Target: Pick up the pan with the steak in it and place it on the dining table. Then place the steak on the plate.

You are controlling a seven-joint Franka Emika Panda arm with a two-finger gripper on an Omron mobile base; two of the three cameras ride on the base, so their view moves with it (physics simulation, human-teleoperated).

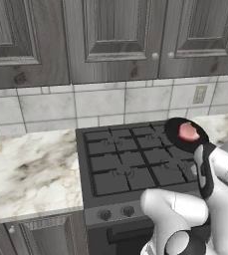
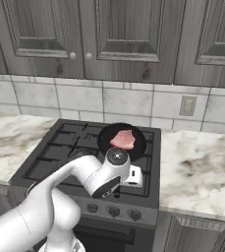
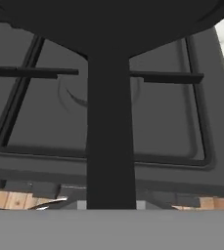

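The black pan [image 1: 181, 133] hangs tilted above the back right burner of the stove [image 1: 125, 167], clear of the grates. The pink steak [image 1: 188, 131] lies inside it. In the right base view the pan [image 2: 109, 142] holds the steak [image 2: 123, 139] just beyond my wrist. My gripper [image 1: 205, 151] is shut on the pan's handle [image 3: 111, 146], and my wrist hides its fingers in both base views. In the hand view the handle runs straight up the middle to the pan's dark near edge. The dining table and the plate are out of view.
Black burner grates [image 3: 167, 76] lie just below the pan. Marble counter stretches to the stove's left [image 1: 26, 169] and right [image 2: 197, 167]. Grey wall cabinets [image 2: 128, 34] hang overhead. A wall outlet [image 2: 187, 105] sits in the tiled backsplash. Stove knobs [image 1: 115, 213] line the front.
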